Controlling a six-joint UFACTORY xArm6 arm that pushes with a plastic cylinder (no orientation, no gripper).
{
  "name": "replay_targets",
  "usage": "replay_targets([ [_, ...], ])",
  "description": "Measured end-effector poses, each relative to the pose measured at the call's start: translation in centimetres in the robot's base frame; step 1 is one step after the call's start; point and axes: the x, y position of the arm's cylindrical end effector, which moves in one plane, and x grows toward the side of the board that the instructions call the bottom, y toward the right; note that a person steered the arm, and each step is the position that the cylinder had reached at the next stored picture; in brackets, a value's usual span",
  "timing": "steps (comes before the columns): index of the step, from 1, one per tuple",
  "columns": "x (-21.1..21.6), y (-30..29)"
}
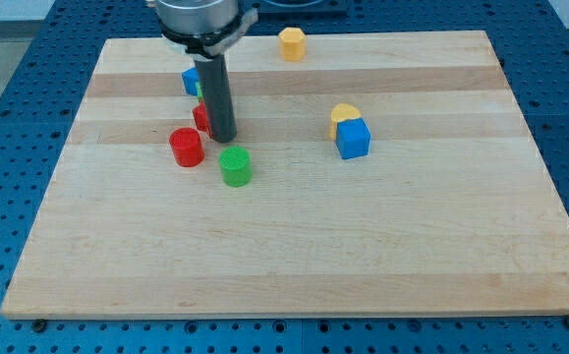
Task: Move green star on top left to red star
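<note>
My tip [223, 139] rests on the board at the upper left of the view. It touches the right side of a red block [200, 118] that the rod partly hides, so I cannot make out its shape. A blue block [190, 81] sits just above it, also partly behind the rod. No green star shows clearly; at most a thin green edge shows between the blue block and the rod. A red cylinder [186, 147] lies to the lower left of the tip. A green cylinder [235, 166] lies just below the tip.
A yellow heart [343, 115] touches a blue cube [353, 139] right of centre. A yellow hexagonal block [292, 43] sits near the view's top edge. The wooden board [294, 265] lies on a blue perforated table.
</note>
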Motion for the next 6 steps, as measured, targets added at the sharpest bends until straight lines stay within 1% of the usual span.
replay_targets([
  [1,-0.2,2.3],
  [2,-2.0,5.7],
  [3,-7.1,5.0],
  [4,-9.1,1.7],
  [5,-8.9,-1.5],
  [6,-6.6,-3.2],
])
